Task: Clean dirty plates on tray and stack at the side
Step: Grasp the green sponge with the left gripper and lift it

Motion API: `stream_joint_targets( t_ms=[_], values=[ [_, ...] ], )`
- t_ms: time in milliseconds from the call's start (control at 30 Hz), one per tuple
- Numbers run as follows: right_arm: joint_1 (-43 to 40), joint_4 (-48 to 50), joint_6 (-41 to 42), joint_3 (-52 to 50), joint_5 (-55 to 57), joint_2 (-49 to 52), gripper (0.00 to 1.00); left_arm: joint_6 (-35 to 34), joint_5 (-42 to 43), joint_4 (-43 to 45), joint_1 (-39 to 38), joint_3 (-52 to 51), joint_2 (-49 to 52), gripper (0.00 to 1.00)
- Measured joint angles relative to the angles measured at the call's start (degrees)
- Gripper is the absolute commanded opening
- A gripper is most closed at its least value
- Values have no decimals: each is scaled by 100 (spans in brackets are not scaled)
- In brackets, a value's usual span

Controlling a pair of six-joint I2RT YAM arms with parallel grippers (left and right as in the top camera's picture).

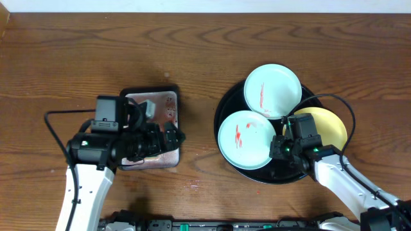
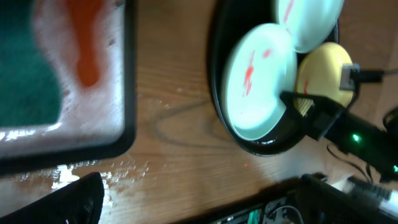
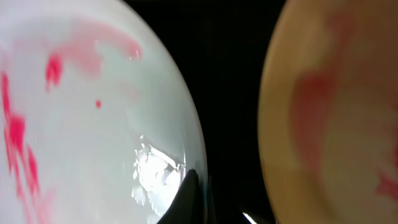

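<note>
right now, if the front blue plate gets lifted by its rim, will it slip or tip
Likely stiff: the front blue plate holds a crisp round rim. Probably slippery, as its glossy face shows glare and red smears. Pinched at one edge by the right gripper, it may tilt.

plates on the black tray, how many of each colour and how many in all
blue-white plates: 2
yellow plate: 1
total: 3
</note>
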Motion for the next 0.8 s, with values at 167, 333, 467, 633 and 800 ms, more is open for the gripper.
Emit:
stream_joint_targets(
  t_ms=[167,333,467,633,800],
  values=[
    [44,-621,-597,280,33,37,33,57,-195,800,-885,0,0,97],
    [-37,-1484,-852,1099,35,-94,36,11,-927,1550,-1755,2,0,96],
    [-50,-1563,-629,1283,31,-105,32,-157,-1419,2020,-2337,2,192,96],
    [-50,-1569,-116,1259,-17,356,18,-297,-1843,2162,-2771,2,793,95],
    [-79,-1300,144,1261,-162,1049,5,-313,-1971,2260,-2830,2,966,95]
  ],
)
